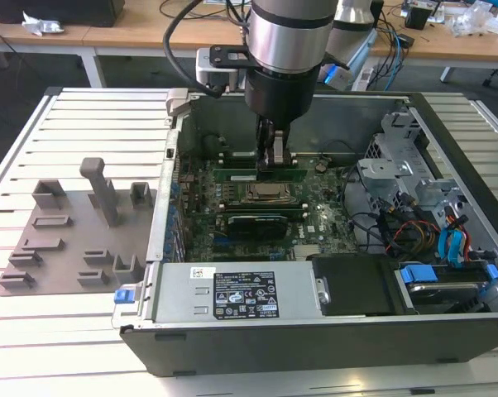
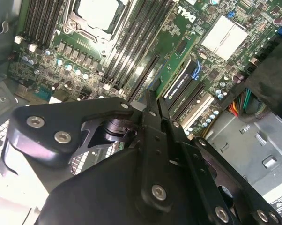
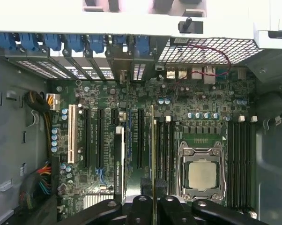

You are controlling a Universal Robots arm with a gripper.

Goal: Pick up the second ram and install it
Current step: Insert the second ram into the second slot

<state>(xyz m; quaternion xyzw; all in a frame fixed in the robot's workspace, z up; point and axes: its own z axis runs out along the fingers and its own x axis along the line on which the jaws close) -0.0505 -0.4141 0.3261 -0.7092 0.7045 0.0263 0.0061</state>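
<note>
While upright beside the CPU socket (image 1: 268, 195), second ram (image 1: 237, 175) in the claw (image 1: 274, 163).

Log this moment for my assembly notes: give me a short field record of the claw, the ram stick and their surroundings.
claw: shut on the second ram
second ram: upright on its long edge, over the memory slots beside the CPU socket
seated in slot: cannot tell
holder tray: outside the case, on the exterior view's left
</note>
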